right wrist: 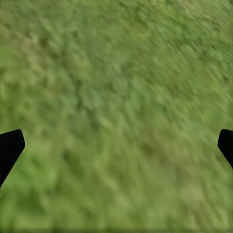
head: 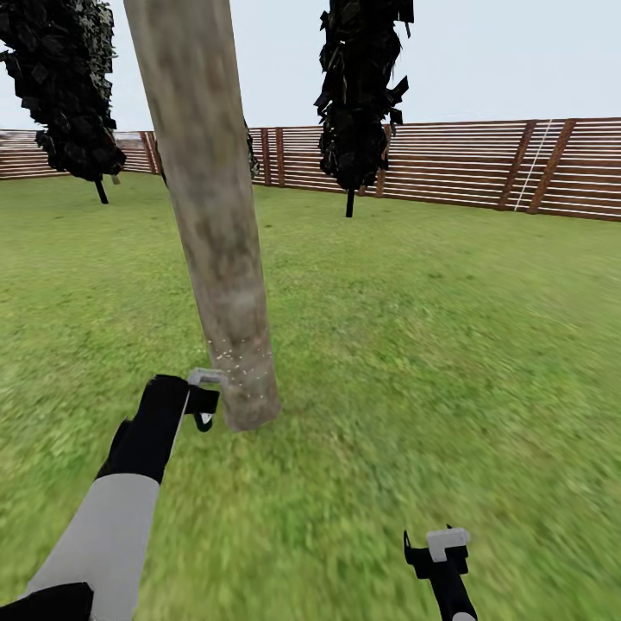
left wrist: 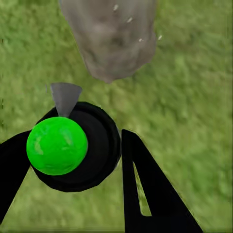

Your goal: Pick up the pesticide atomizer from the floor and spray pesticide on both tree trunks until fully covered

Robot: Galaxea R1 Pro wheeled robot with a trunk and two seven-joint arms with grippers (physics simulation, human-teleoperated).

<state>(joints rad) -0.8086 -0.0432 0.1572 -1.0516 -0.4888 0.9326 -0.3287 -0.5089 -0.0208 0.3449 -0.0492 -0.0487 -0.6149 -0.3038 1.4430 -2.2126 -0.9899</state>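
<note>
Lawn across the whole yard, closed off at the back by a slatted wooden fence. Thick grey-beige trunk rising just ahead, pale specks low on its bark, possibly spray. Left gripper close beside the trunk base, fingers clamped around the atomizer, green-topped, grey nozzle toward the trunk. Right gripper low over bare grass, fingers spread wide, holding nothing

The tree trunk looks matt, mottled grey-beige, fairly smooth. The atomizer has a glossy green plastic-like ball. The fence looks wooden.
</note>
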